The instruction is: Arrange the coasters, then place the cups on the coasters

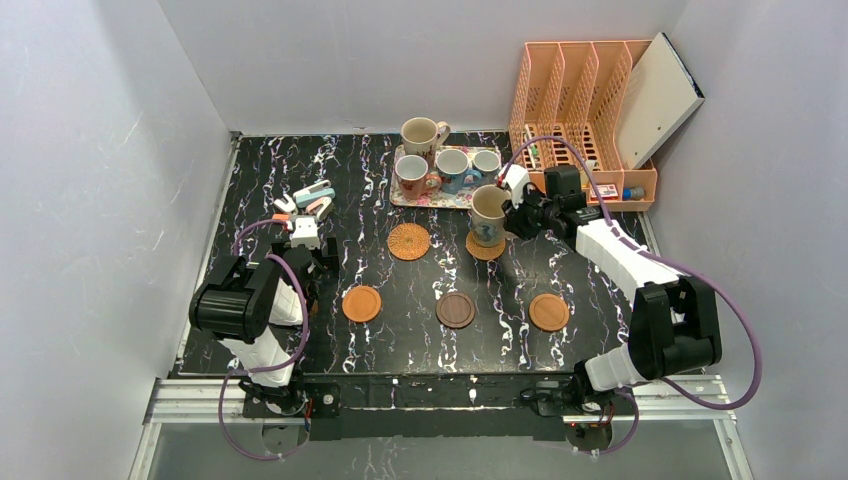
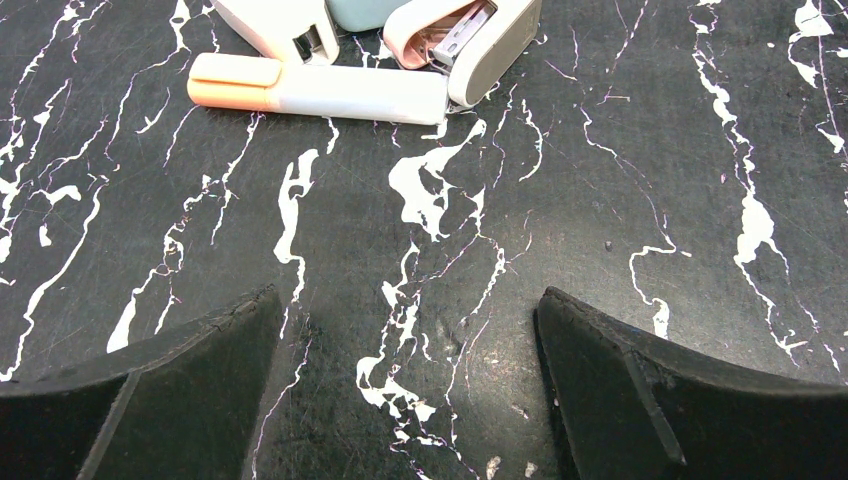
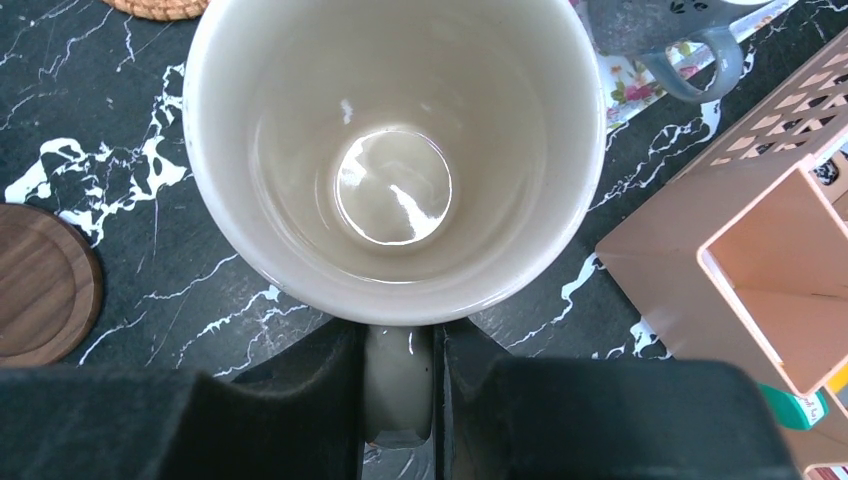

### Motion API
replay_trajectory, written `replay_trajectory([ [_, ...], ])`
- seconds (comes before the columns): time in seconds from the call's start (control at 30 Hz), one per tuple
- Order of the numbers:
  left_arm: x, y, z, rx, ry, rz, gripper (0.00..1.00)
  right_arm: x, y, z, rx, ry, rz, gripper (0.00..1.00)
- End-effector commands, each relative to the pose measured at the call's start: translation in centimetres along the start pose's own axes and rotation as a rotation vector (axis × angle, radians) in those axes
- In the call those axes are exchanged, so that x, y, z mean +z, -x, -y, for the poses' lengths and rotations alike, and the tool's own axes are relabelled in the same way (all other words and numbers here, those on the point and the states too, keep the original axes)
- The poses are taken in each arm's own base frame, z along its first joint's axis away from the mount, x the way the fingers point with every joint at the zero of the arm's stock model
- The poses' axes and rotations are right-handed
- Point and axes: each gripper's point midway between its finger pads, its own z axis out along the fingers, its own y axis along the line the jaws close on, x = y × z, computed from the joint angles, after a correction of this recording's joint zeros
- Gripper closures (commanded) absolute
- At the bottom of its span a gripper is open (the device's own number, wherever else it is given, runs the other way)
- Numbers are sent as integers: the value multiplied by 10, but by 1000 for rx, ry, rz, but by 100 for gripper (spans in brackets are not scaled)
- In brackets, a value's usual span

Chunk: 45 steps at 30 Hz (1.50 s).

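Five coasters are lying on the arms' side of the floral tray (image 1: 455,199). Two woven coasters are sitting closest to it, one (image 1: 409,241) off the tray's left half and one (image 1: 485,249) off its right end. Farther out from the tray, a smooth orange coaster (image 1: 361,304), the dark wood coaster (image 1: 456,310) and another smooth orange coaster (image 1: 548,312) are forming a row.

The right gripper (image 1: 512,212) is pinching the handle of a cream mug (image 1: 489,210) between its fingers, holding it upright over the woven coaster off the tray's right end. Whether the mug is touching that coaster cannot be told.

Three cups are standing on the tray: a white mug (image 1: 412,177) with a reddish handle, a blue mug (image 1: 452,170) and a small grey-blue mug (image 1: 487,162). A second cream mug (image 1: 420,134) is standing at the tray's far left corner.

The left gripper (image 1: 303,232) is hovering well left of the tray, fingers spread wide with nothing between them, near a highlighter (image 2: 320,92) and a stapler (image 2: 495,40).
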Motion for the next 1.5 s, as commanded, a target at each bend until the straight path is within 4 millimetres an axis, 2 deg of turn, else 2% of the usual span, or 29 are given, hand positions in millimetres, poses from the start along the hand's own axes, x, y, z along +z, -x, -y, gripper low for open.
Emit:
replay_trajectory([
  [0.0, 4, 10, -6, -16, 35, 29, 2, -15, 46, 4, -108, -20, 173, 99],
  [1.47, 4, 10, -6, -16, 34, 29, 2, 0, 22, -1, -89, 35, 100, 99],
])
